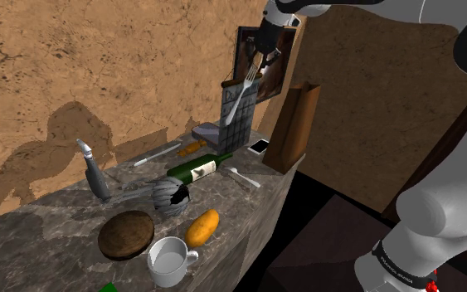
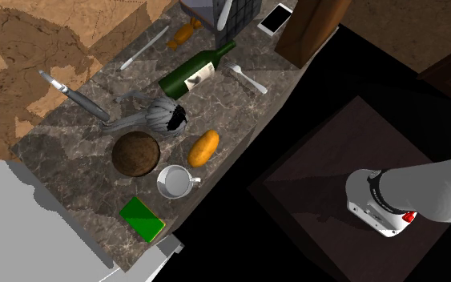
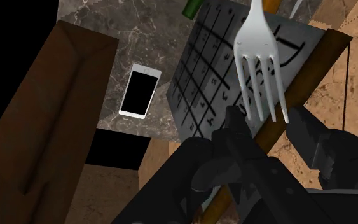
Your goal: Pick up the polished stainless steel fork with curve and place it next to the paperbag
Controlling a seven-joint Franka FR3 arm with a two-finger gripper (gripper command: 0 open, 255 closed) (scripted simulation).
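Observation:
A pale, shiny fork point(image 1: 249, 83) hangs in the air with its handle pointing down over a dark grid rack point(image 1: 238, 124). My gripper point(image 1: 265, 51) is shut on its tine end. In the wrist view the tines point(image 3: 263, 95) sit between my gripper's point(image 3: 269, 124) black fingers, and the handle reaches away over the grid rack point(image 3: 215, 76). The brown paper bag point(image 1: 298, 124) stands upright at the counter's far corner, to the shoulder view's right of the fork. From the hand, the paper bag point(image 3: 37, 121) lies off to one side. The fork point(image 2: 225, 10) and the bag point(image 2: 316, 28) sit at the second exterior view's top edge.
A white phone point(image 1: 260, 147) lies between rack and bag. On the marble counter point(image 1: 49, 224) are a green bottle point(image 1: 198, 168), a white utensil point(image 1: 244, 177), an orange fruit point(image 1: 202, 226), a mug point(image 1: 169, 261), a brown bowl point(image 1: 126, 234) and a green book point(image 2: 142, 218). The counter edge drops off beside the bag.

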